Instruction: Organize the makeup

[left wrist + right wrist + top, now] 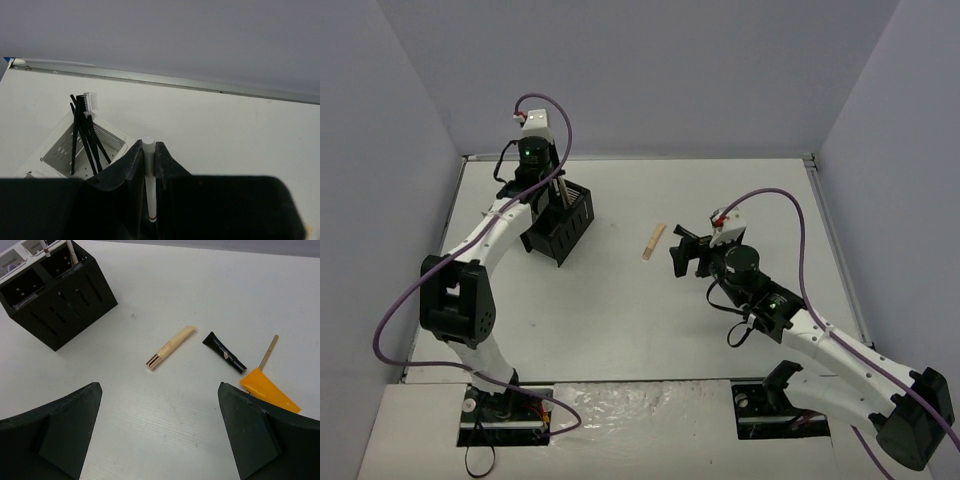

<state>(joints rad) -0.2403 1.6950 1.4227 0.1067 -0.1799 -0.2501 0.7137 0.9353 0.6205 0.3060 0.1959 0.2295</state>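
My left gripper (148, 146) is shut on a thin white pencil (149, 195) with a brown band, held upright. In the top view it (548, 196) hovers over the black compartment box (563, 228). A white mesh box (59, 152) beside it holds several black brushes (84, 135). My right gripper (160, 386) is open and empty above the table. Ahead of it lie a beige tube with a gold cap (170, 346), a black tube (224, 352), a flat orange wedge (270, 390) and a thin tan stick (268, 352). The beige tube (653, 241) lies just left of my right gripper (683, 253).
The black box (55, 295) stands at the far left of the right wrist view, with tan pencils (73, 254) in it. A metal rail (165, 81) marks the table's back edge against the lilac wall. The black tube shows beside my right gripper and the flat orange wedge is hidden under my right wrist in the top view.
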